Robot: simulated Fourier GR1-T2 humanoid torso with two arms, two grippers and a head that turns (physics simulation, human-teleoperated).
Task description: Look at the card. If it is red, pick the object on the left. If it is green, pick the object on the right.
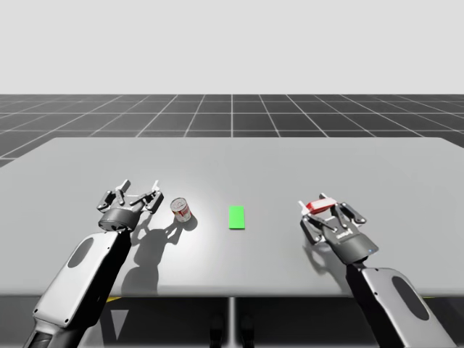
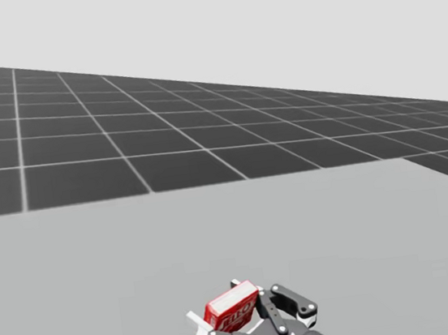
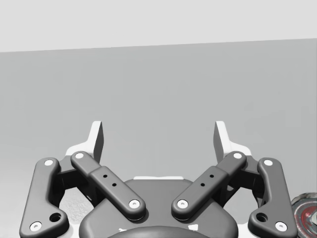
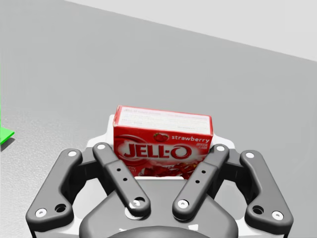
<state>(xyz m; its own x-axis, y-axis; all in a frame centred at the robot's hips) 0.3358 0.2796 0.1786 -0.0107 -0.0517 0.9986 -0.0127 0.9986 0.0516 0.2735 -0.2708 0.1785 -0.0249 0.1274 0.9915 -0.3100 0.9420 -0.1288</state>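
Note:
A green card (image 1: 236,217) lies flat at the table's middle; its corner (image 4: 5,135) shows off to one side of my right gripper. A small red and white can (image 1: 181,210) stands upright left of the card, and its rim (image 3: 304,220) is just beside my left gripper. My left gripper (image 1: 138,196) (image 3: 159,141) is open beside the can with nothing between its fingers. Right of the card, my right gripper (image 1: 321,212) (image 4: 163,151) (image 2: 239,322) is shut on a red box (image 1: 317,206) (image 4: 163,141) (image 2: 233,309), its fingers pressing both sides.
The grey table (image 1: 290,159) stretches wide beyond both grippers, with a dark gridded floor behind its far edge. Its front edge runs close to my forearms.

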